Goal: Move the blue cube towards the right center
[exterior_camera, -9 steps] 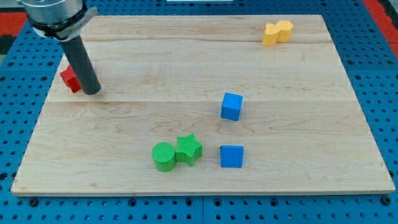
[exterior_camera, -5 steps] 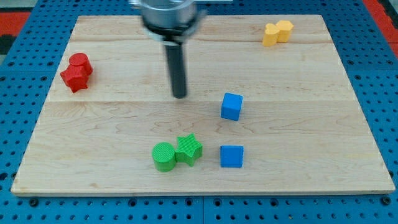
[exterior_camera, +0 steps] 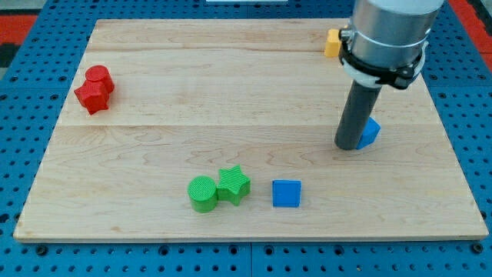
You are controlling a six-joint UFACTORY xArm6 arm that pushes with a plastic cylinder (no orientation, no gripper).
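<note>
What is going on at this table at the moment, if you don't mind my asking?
A single robot arm is pushing blocks around a wooden board with a dark rod. My tip sits right against the left side of a blue cube, partly hiding it, towards the view's right. A second blue cube lies lower down, beside a green cylinder and a green star. Two red blocks sit at the left, and a yellow block shows behind the arm.

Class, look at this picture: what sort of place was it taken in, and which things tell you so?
Most likely a robot lab bench. A wooden board lies on a blue pegboard, small blocks such as the blue cube sit on it, and my tip touches that cube's left side.
</note>
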